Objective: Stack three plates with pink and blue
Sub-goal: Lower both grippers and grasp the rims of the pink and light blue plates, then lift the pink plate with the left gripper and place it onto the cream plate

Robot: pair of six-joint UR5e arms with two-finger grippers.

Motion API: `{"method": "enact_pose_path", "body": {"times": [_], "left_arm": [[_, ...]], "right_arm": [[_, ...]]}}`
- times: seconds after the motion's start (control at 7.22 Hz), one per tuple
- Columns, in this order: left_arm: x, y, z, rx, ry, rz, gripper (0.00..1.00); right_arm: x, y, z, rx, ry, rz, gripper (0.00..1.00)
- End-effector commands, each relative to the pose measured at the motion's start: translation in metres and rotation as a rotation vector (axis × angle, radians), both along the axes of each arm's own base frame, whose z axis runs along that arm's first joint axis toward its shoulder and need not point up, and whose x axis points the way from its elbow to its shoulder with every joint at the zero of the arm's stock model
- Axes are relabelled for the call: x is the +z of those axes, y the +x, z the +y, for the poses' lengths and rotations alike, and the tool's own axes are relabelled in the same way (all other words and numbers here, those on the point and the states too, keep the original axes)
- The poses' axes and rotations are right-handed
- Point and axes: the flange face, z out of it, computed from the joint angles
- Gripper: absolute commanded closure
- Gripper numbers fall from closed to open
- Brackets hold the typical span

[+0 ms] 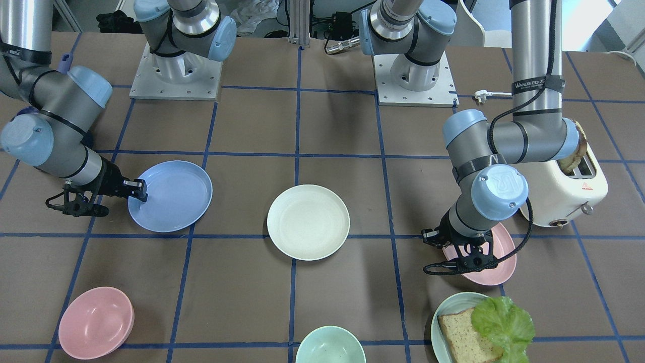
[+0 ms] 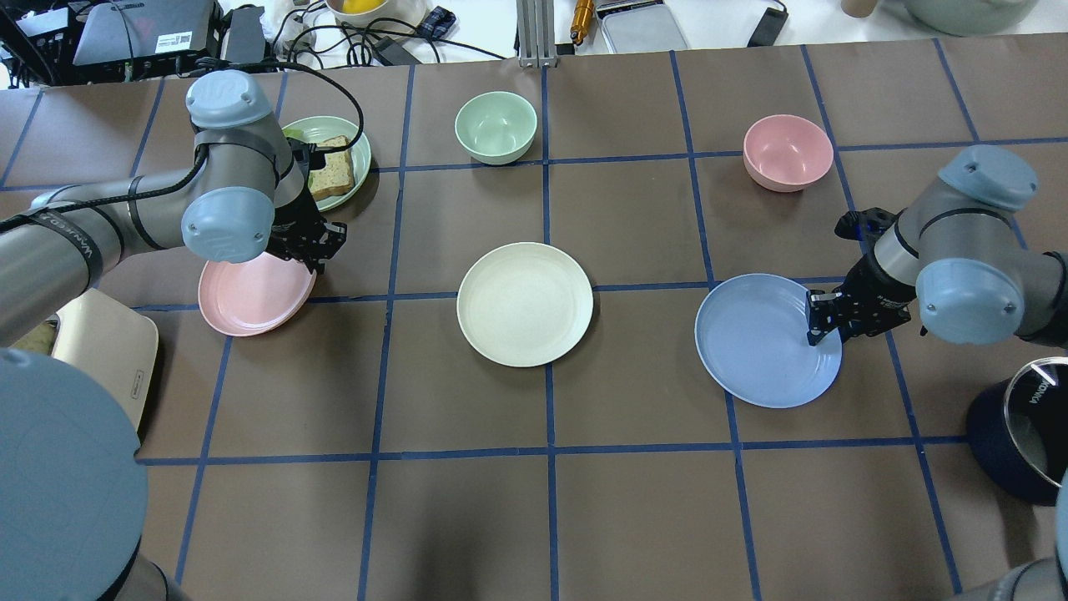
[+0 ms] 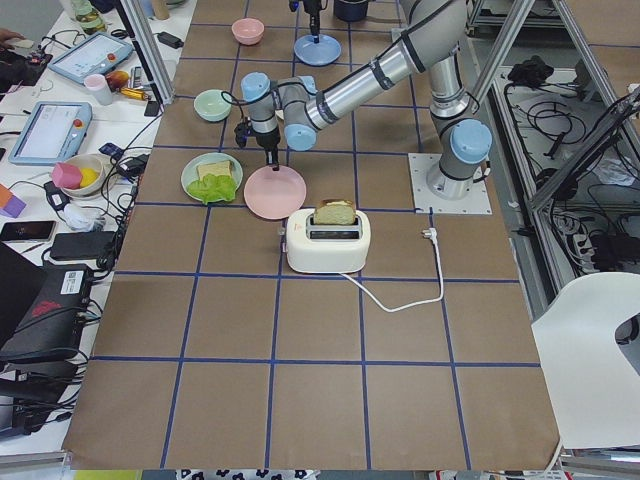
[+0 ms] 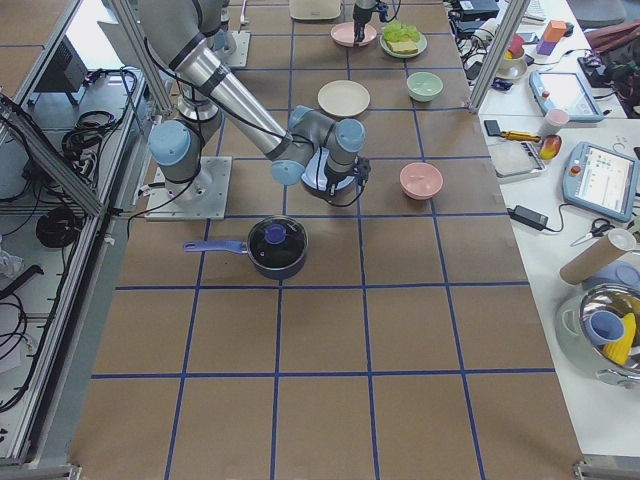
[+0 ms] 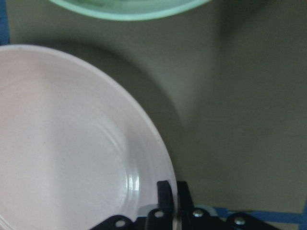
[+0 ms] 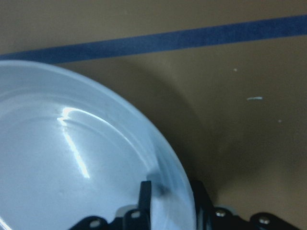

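Note:
The cream-white plate [image 2: 525, 304] lies flat at the table's middle, also in the front view [image 1: 308, 222]. My left gripper [image 2: 319, 260] is shut on the rim of the pink plate [image 2: 250, 296]; the left wrist view shows its fingers [image 5: 165, 194] pinching that rim [image 5: 72, 143]. My right gripper [image 2: 822, 322] is closing on the rim of the light blue plate [image 2: 763, 342]; the right wrist view shows the rim [image 6: 72, 158] between the fingers [image 6: 145, 194]. Both plates cast a broad shadow on their gripper side. In the front view the blue plate [image 1: 174, 196] is left and the pink plate [image 1: 499, 262] right.
A pale green plate with bread and lettuce [image 2: 355, 150] sits just beyond the pink plate. A green bowl [image 2: 496, 127] and a pink bowl [image 2: 788, 152] stand at the far side. A toaster [image 1: 569, 186] is by my left arm and a dark pot [image 2: 1026, 426] by my right.

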Motion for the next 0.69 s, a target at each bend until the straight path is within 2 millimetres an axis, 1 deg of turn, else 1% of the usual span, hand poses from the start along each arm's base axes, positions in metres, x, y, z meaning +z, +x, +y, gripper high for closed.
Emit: {"method": "enact_pose_path", "body": {"times": [0.0,0.14,0.28,0.42,0.55], "left_arm": [[0.032,-0.079,-0.006,-0.001,-0.078,-0.015,1.0],[0.052,-0.129,-0.011,0.013,-0.11,-0.016,1.0],[0.075,-0.172,-0.008,0.037,-0.117,-0.037,1.0],[0.093,-0.218,-0.001,0.076,-0.122,-0.025,1.0],[0.087,-0.268,0.013,0.085,-0.116,-0.006,1.0]], "right_arm": [[0.003,-0.006,0.003,0.008,-0.01,-0.007,0.98],[0.01,-0.006,0.002,0.01,-0.024,-0.001,1.0],[0.018,-0.006,0.004,0.008,-0.01,-0.007,1.0],[0.029,-0.008,-0.002,0.009,-0.024,-0.001,1.0],[0.04,-0.012,-0.01,0.009,-0.021,0.0,1.0]]}}
